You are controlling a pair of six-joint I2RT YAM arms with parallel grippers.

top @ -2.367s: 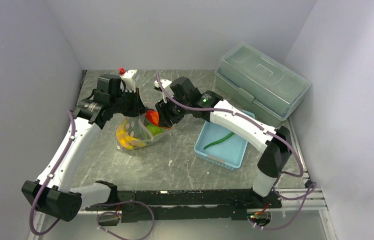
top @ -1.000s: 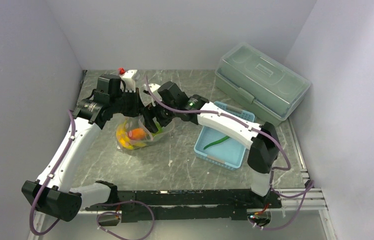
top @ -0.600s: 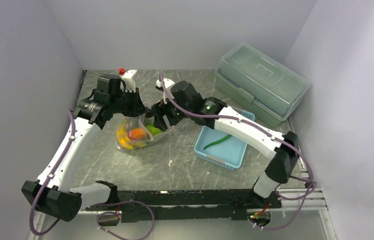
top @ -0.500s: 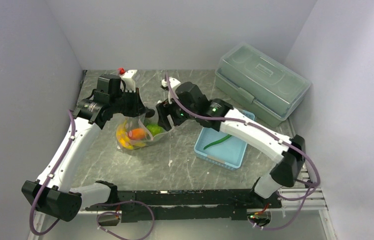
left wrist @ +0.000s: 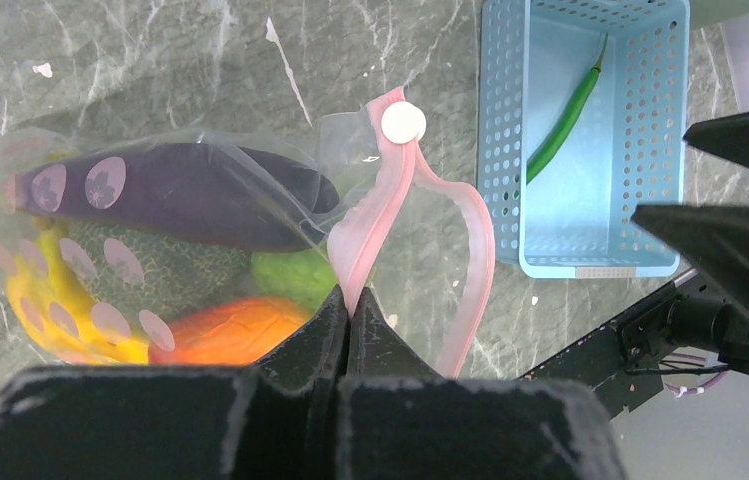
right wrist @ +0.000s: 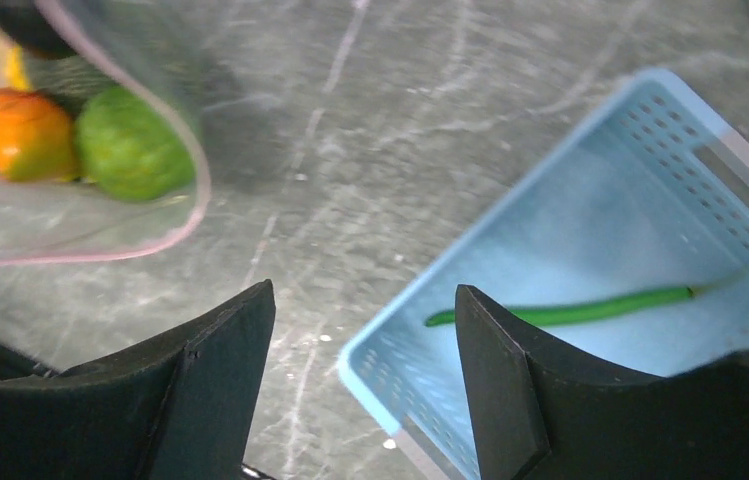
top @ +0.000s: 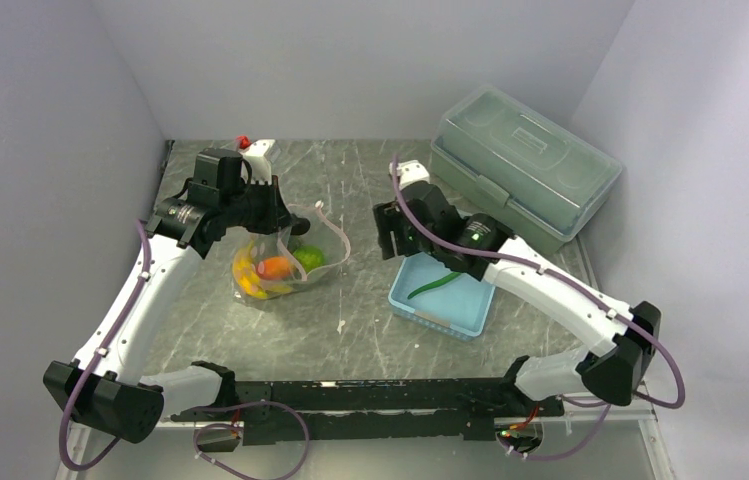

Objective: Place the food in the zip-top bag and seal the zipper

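The clear zip-top bag [top: 285, 262] lies left of centre, its mouth open to the right. Inside it are a purple eggplant [left wrist: 180, 195], yellow bananas [left wrist: 45, 310], a netted dark-green melon [left wrist: 150, 270], a lime-green fruit [left wrist: 295, 275] and an orange-red piece [left wrist: 225, 335]. My left gripper [left wrist: 350, 300] is shut on the pink zipper [left wrist: 395, 185] and holds that edge up. My right gripper [right wrist: 365, 290] hangs open and empty over the table, between the bag and the basket. The thin long green vegetable [right wrist: 570, 308] lies in the basket.
The light blue basket [top: 430, 318] stands right of centre. A big grey-green lidded box [top: 525, 165] fills the back right corner. A small white piece with a red knob [top: 258, 150] sits at the back, behind my left arm.
My right gripper let the orange-red piece go into the bag, then drew back out of the mouth and swung right toward the basket. The left gripper kept its hold.
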